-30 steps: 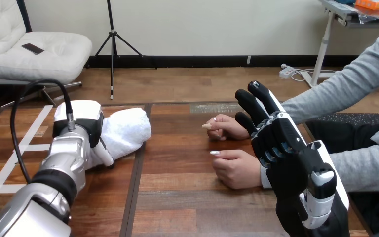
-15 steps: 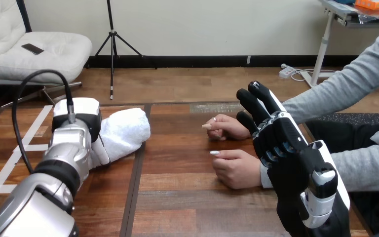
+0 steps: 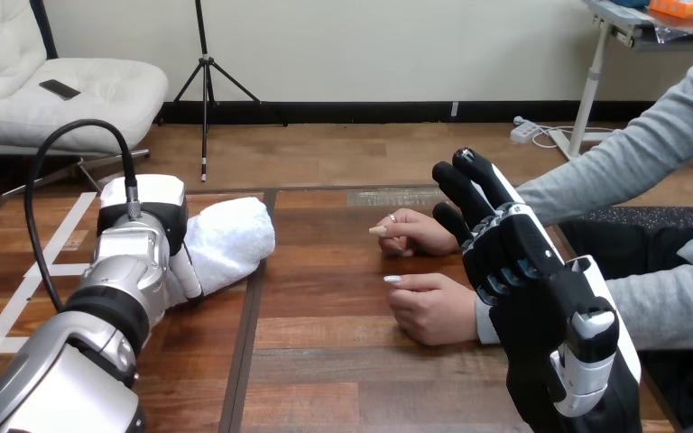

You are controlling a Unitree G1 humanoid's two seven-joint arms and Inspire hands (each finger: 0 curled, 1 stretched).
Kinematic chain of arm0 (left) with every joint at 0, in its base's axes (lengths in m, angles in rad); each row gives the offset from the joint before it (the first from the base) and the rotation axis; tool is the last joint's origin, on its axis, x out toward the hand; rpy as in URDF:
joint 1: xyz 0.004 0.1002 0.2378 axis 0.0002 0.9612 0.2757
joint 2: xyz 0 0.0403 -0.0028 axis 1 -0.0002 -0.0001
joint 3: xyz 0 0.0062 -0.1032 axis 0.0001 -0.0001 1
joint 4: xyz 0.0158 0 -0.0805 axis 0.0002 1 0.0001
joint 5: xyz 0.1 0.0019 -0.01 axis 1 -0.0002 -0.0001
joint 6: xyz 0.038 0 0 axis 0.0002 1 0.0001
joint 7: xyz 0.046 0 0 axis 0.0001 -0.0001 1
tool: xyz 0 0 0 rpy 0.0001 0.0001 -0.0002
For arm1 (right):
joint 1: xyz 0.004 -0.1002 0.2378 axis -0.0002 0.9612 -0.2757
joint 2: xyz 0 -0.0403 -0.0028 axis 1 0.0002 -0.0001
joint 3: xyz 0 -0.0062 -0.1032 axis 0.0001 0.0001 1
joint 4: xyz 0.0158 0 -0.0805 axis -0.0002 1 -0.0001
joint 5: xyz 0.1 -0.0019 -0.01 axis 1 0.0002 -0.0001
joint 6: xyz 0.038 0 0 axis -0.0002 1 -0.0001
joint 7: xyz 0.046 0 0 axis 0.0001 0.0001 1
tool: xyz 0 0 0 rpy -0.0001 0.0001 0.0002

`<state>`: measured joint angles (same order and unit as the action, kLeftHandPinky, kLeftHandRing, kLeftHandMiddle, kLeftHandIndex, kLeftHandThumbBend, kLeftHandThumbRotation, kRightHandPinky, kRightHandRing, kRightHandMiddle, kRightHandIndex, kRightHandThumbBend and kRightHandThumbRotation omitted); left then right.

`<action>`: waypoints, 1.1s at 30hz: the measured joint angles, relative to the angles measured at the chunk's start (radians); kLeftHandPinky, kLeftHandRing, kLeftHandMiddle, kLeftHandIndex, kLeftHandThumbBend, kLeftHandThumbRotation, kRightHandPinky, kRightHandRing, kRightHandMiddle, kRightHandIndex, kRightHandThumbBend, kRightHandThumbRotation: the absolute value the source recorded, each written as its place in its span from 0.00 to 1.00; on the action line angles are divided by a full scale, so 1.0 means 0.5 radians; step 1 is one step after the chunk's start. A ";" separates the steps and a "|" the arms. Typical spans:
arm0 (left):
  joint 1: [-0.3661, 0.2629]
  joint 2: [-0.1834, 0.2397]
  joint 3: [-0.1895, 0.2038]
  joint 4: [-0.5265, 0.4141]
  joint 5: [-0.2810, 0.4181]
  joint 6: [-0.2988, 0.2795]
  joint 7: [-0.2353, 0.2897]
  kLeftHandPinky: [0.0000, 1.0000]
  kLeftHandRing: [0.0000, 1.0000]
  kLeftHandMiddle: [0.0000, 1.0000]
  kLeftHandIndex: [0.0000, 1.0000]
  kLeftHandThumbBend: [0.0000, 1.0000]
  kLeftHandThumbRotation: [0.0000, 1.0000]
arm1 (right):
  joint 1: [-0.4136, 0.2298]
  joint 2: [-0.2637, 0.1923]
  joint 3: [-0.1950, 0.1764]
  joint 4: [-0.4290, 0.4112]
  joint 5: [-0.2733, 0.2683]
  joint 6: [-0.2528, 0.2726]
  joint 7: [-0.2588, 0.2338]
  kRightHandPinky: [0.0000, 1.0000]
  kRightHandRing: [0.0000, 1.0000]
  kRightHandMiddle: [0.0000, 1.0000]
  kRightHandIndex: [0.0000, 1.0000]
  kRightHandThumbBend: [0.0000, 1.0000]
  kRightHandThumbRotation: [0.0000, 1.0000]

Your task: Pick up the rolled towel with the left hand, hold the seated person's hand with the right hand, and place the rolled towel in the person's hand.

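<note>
The white rolled towel (image 3: 230, 236) lies on the table at the left. My left hand (image 3: 142, 215) sits over its left end, with the thumb (image 3: 186, 273) pressed along the towel's near side, and the hand is still closing on the towel. Two hands of the person rest on the table at the middle right, both loosely curled: a far one (image 3: 412, 233) and a near one (image 3: 433, 308). My right hand (image 3: 510, 257) stands open, fingers straight and pointing up, just right of those hands and in front of the near wrist. I see no finger round the wrist.
The wooden table (image 3: 325, 361) has a dark seam running down its middle-left and white tape lines (image 3: 18, 289) at the far left. The person's grey sleeves (image 3: 632, 162) come in from the right edge.
My left forearm has shifted slightly up and right, and the thumb has drawn in closer against the towel. The right hand and the person's hands have stayed put.
</note>
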<state>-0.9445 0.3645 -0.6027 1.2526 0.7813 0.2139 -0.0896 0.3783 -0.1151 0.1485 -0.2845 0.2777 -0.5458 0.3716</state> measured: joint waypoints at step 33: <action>-0.028 -0.003 0.064 0.000 -0.105 0.055 -0.008 0.35 0.49 0.59 0.58 0.93 0.09 | 0.001 -0.002 -0.002 -0.017 0.011 0.000 0.020 1.00 1.00 0.94 0.94 0.92 1.00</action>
<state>-0.9587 0.3628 -0.5708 1.2525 0.7290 0.2414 -0.0937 0.3786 -0.1161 0.1477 -0.2930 0.2831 -0.5460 0.3814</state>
